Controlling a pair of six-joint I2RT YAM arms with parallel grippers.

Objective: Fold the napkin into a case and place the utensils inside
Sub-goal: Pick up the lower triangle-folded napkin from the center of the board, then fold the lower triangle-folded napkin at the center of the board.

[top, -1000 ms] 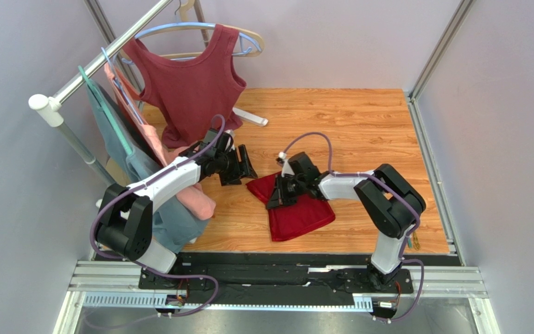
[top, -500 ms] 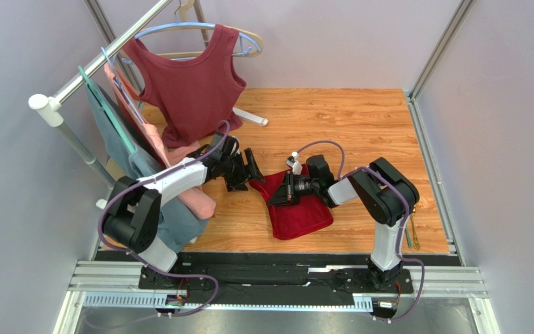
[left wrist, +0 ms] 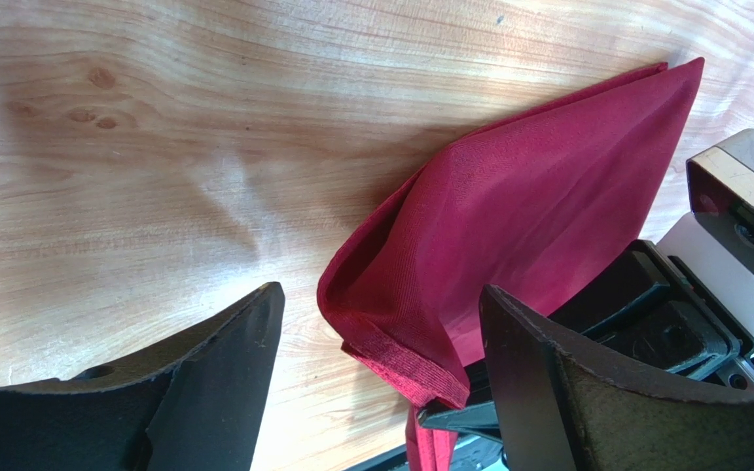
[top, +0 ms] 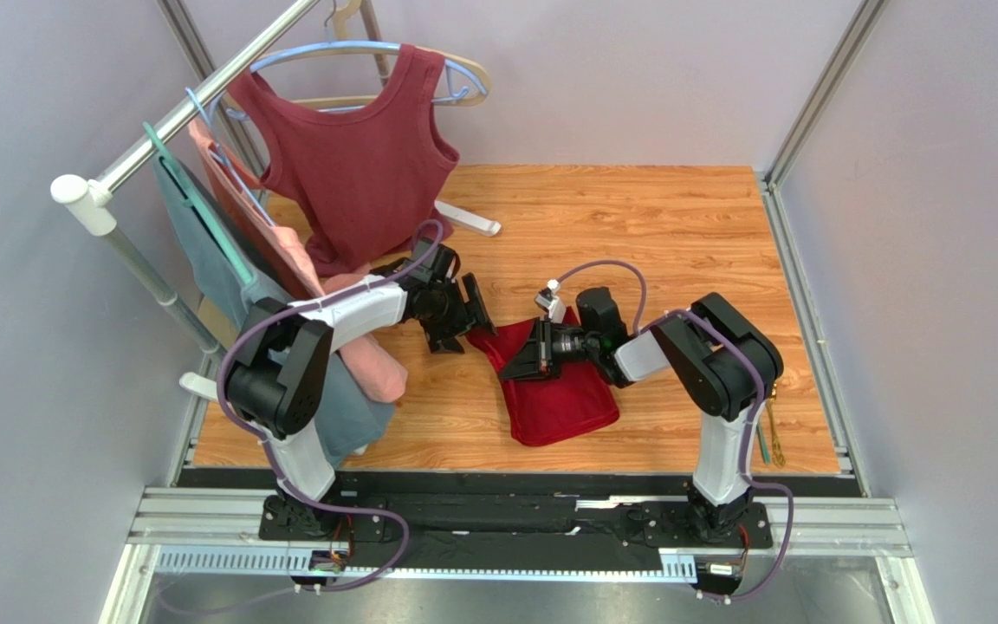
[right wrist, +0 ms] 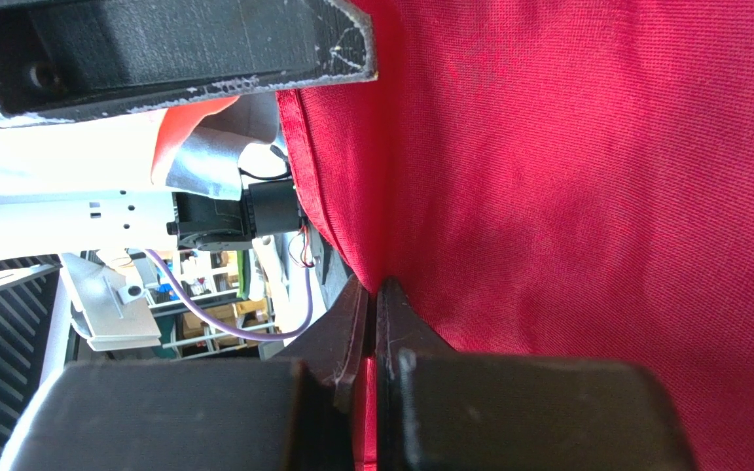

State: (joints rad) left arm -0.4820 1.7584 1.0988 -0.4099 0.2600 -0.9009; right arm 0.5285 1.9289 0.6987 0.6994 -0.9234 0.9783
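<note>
The crimson napkin (top: pixel 563 397) lies folded on the wooden table (top: pixel 674 234), its left edge lifted. My right gripper (top: pixel 519 363) is shut on that raised edge; in the right wrist view its jaws (right wrist: pixel 376 299) pinch the napkin (right wrist: pixel 597 196). My left gripper (top: pixel 468 316) is open just left of the napkin. In the left wrist view the napkin's lifted fold (left wrist: pixel 509 196) stands between the spread fingers (left wrist: pixel 204 392) of the left gripper (left wrist: pixel 381 378), touching neither. Slim gold utensils (top: pixel 769 442) lie at the table's right edge. No finished case shows.
A clothes rack pole (top: pixel 179 117) crosses the back left, carrying a dull maroon sleeveless top (top: pixel 361 156) and pink and teal garments (top: pixel 264 267) close to my left arm. The rack's white foot (top: pixel 468 219) rests on the table. Grey walls enclose the table.
My left gripper has moved right toward the napkin and opened wider. The right gripper turned and raised the napkin's left edge, then held still.
</note>
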